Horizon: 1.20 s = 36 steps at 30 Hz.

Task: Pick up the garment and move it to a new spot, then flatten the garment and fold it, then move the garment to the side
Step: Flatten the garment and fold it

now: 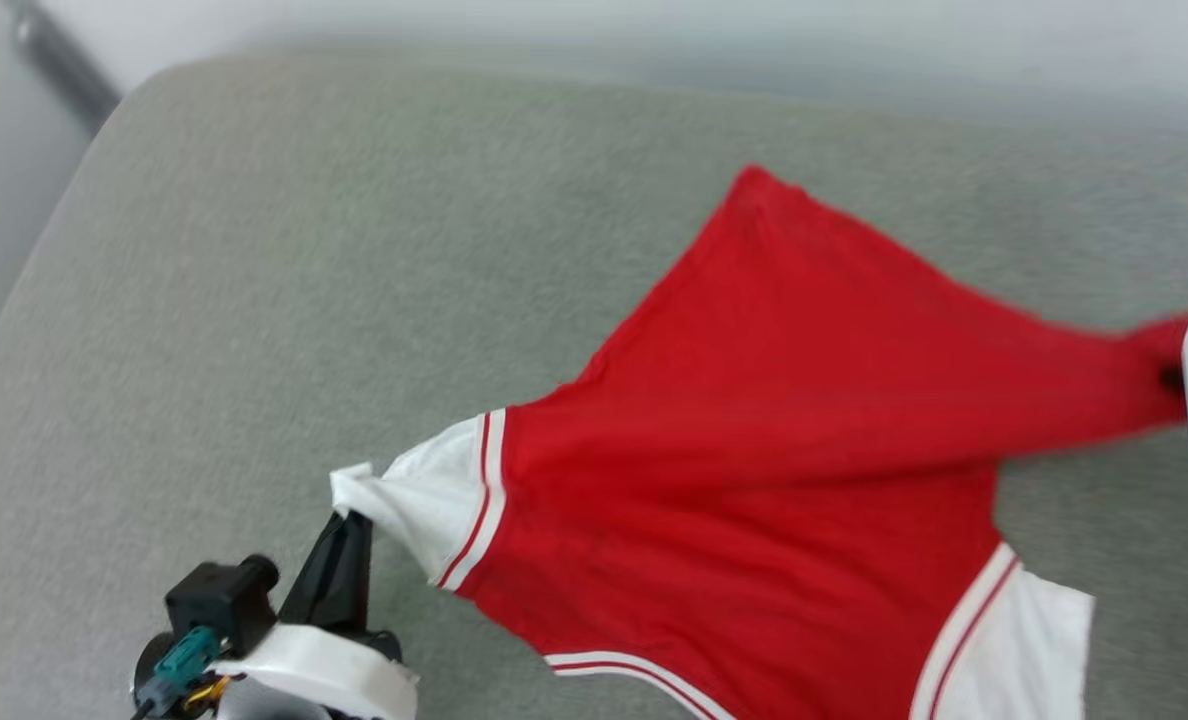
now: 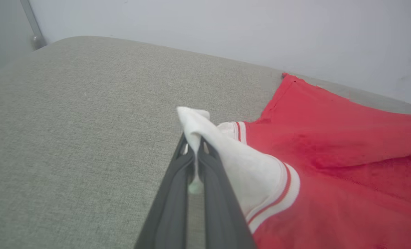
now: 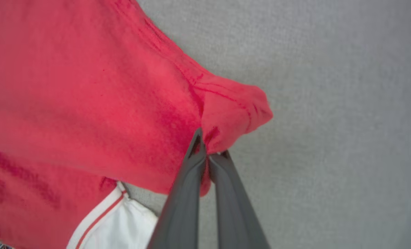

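The garment [image 1: 774,440] is a red shirt with white striped-trim sleeves, spread plain red side up on the grey padded surface and pulled taut between both arms. My left gripper [image 1: 354,520] at the lower left is shut on the tip of one white sleeve [image 2: 205,141]; the left wrist view has its fingers [image 2: 177,180] pinching that cloth. At the right edge my right gripper [image 1: 1176,378] is shut on a red hem corner [image 3: 233,110], lifted off the surface. The right wrist view has the fingers [image 3: 191,162] clamped on the red fold. The other white sleeve [image 1: 1014,650] lies at the bottom right.
The grey padded surface [image 1: 304,300] stretches wide to the left and back of the garment. Its rounded far edge meets a pale wall [image 2: 226,27], with a dark pole [image 1: 59,65] at the far left corner.
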{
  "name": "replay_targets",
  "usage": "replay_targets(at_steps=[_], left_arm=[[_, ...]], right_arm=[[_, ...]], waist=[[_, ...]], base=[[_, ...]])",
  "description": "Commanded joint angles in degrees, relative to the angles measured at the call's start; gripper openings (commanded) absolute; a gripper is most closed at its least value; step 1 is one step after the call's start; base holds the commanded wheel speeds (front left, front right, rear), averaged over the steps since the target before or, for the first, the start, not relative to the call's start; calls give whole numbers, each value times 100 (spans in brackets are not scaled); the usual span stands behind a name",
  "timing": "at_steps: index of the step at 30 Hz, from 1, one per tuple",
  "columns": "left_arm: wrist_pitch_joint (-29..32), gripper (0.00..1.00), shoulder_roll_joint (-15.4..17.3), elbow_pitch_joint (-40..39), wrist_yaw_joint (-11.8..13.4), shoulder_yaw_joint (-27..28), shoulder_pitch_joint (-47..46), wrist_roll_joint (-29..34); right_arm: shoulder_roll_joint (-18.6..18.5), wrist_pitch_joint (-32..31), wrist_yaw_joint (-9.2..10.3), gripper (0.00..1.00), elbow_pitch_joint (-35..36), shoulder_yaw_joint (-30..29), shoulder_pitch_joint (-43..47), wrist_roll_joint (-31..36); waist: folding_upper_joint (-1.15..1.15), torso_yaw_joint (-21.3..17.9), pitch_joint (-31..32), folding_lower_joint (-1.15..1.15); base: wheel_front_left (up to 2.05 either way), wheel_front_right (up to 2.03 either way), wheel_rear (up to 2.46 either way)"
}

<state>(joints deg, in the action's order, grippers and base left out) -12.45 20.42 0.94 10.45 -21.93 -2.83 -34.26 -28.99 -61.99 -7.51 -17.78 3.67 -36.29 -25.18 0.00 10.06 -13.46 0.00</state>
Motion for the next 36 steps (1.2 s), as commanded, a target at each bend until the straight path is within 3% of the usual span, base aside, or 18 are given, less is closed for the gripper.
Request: replay_targets(at_steps=[1,7,11,14,15,16,17,23,30,33,36], left_arm=[[47,0,89,-51,86,73,210,-63],[166,0,258,-161,274,233,659,-190],[271,0,345,-224,373,281,835,-243],[312,0,359,-272,393,285,844,-262],[336,0,372,-283,411,288,856,-259],[356,0,386,-297,422,292,868,-255],[367,0,386,-317,427,295,881,-262],[456,0,409,-416,499,264,895,-238],[469,0,369,-559,524,207,714,-200],[433,0,328,-625,523,176,581,-157],[399,0,248,-715,492,145,353,-143]], right_arm=[[-95,-150,4,0,353,31,642,-98],[-132,-659,4,0,1421,-175,2658,-266],[223,-803,4,0,1709,-361,3792,-245],[438,-774,4,0,1701,-418,4124,-238],[578,-727,5,10,1669,-480,4212,-269],[683,-642,4,74,1659,-524,4257,-281],[726,-539,4,100,1676,-525,4283,-267],[765,603,4,100,1991,-824,4052,-381],[690,2880,4,100,2045,-1058,3341,-314],[765,3708,4,100,1872,-947,2974,-244],[785,3930,4,100,1600,-638,2530,-280]], waist=[[0,-578,582,0],[0,-966,919,0],[0,-1160,975,0],[0,-1215,952,0],[0,-1250,935,0],[0,-1286,925,0],[0,-1314,915,0],[0,-1394,894,0],[0,-1272,793,0],[0,-1157,641,0],[0,-1021,367,0]], base=[[0,0,0],[0,0,0],[0,0,0],[0,0,0],[0,0,0],[0,0,0],[0,0,0],[0,0,0],[0,0,0],[0,0,0],[0,0,0]])
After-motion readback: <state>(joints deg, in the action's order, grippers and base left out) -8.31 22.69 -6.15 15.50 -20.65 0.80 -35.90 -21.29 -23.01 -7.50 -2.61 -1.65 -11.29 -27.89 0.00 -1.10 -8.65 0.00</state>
